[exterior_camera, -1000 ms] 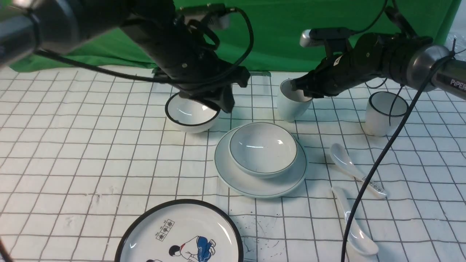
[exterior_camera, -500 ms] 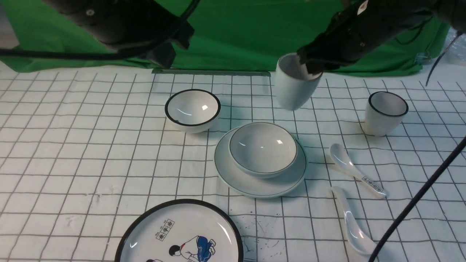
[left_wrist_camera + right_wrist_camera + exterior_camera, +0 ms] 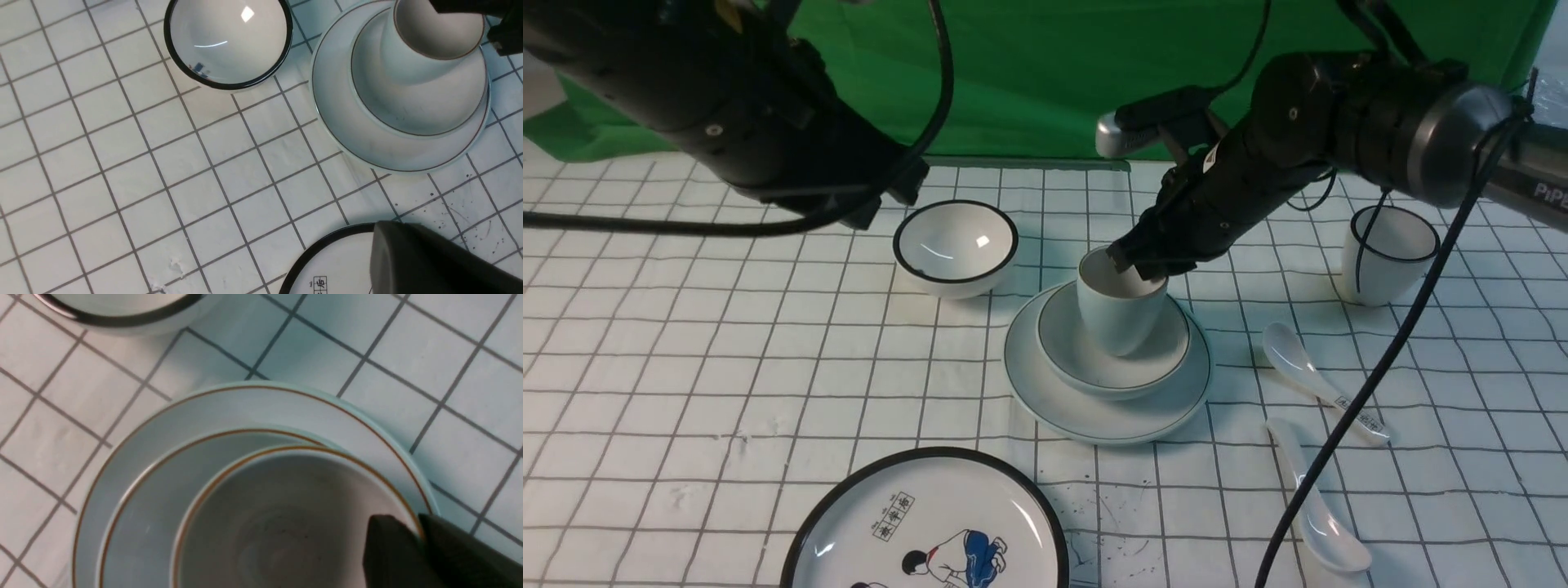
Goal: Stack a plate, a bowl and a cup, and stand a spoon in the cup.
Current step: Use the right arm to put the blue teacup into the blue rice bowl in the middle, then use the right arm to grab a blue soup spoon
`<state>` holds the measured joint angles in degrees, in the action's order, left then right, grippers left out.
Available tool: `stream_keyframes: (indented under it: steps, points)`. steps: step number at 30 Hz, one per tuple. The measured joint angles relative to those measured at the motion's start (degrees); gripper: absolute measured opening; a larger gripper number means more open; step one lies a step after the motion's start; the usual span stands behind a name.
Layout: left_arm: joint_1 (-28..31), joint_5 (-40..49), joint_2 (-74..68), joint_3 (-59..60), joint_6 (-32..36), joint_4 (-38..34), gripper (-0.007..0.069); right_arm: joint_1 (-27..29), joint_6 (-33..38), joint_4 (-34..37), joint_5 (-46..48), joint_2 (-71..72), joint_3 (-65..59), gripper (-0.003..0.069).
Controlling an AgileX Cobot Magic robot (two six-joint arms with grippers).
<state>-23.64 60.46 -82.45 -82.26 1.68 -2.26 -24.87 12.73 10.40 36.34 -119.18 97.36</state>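
Partly hidden behind the right gripper's (image 3: 1145,265) dark fingers, the cup (image 3: 1119,314) sits inside the bowl (image 3: 1066,351) near the middle of the frame, the bowl resting on the plate (image 3: 1045,404). The right gripper is closed on the cup's rim, one finger inside and one outside; whether the cup's base bears fully on the bowl is hard to make out. Upper left, the left gripper (image 3: 882,200) is shut with nothing between its fingers, its arm cut off by the frame.

The spoon (image 3: 1327,531) lies on the table (image 3: 727,367) at lower right, crossed by a black cable (image 3: 1380,367) that also passes over the printed spoon (image 3: 1290,351) above it. A thinner cord hangs in front of the black-rimmed cup (image 3: 1376,269) at upper right. The bottom edge cuts off the cartoon plate (image 3: 849,531).

Strips of gridded tabletop separate the stack from the cartoon plate and both spoons; the black-rimmed bowl (image 3: 956,241) is close by on the upper left. A broad stretch of grid shows at left.
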Motion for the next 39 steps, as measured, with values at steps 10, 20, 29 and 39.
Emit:
stream_keyframes:
  steps: [10,20,29,39]
  points:
    - [0.0,-2.0,0.1,0.0,0.0,0.4,0.0002,-1.0,-2.6,0.0,7.6,1.7,2.7,0.0344]
    - [0.0,-2.5,0.1,0.2,-1.0,1.4,0.0002,2.1,-7.1,-11.8,29.8,15.0,4.7,0.0330]
    - [0.0,-2.0,0.1,2.3,-1.3,-0.1,0.0002,4.2,-11.2,-12.6,21.9,20.0,-17.9,0.0454]
    - [0.0,-1.9,0.2,3.4,-1.7,-0.7,0.0002,2.4,-13.3,-11.8,7.6,11.2,-25.3,0.0483]
